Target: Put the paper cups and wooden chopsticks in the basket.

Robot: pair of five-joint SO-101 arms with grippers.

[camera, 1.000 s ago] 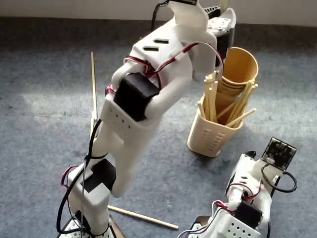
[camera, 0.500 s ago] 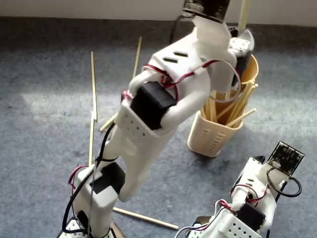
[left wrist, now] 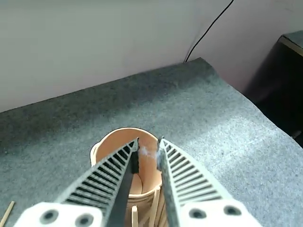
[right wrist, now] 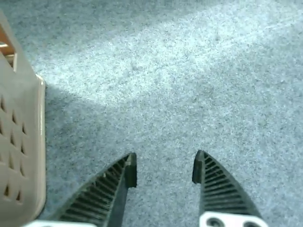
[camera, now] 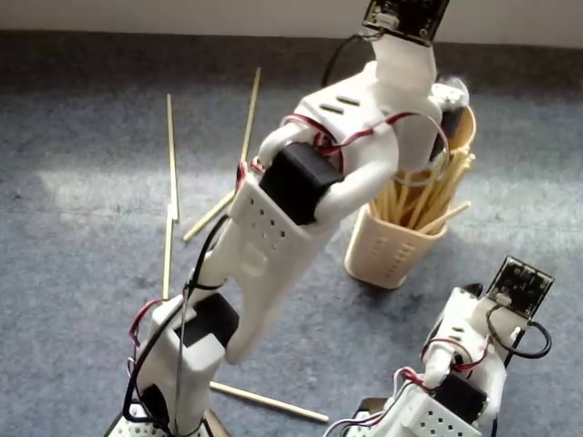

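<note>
A grey carpet [camera: 73,273] fills the frame, with a brighter patch at middle left. A pale wall [camera: 182,14] runs along the top edge. A black cable [left wrist: 208,30] runs down the wall to the carpet, near a dark box [left wrist: 284,71].

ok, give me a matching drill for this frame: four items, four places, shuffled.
1 orange paper cup
2 loose wooden chopstick
3 left claw
4 right claw

A inside the cream perforated plastic basket
B directly above the cup
C over bare grey carpet, beside the basket
D lying flat on the carpet

Pairs: 1-A, 2-D, 3-B, 4-C
</note>
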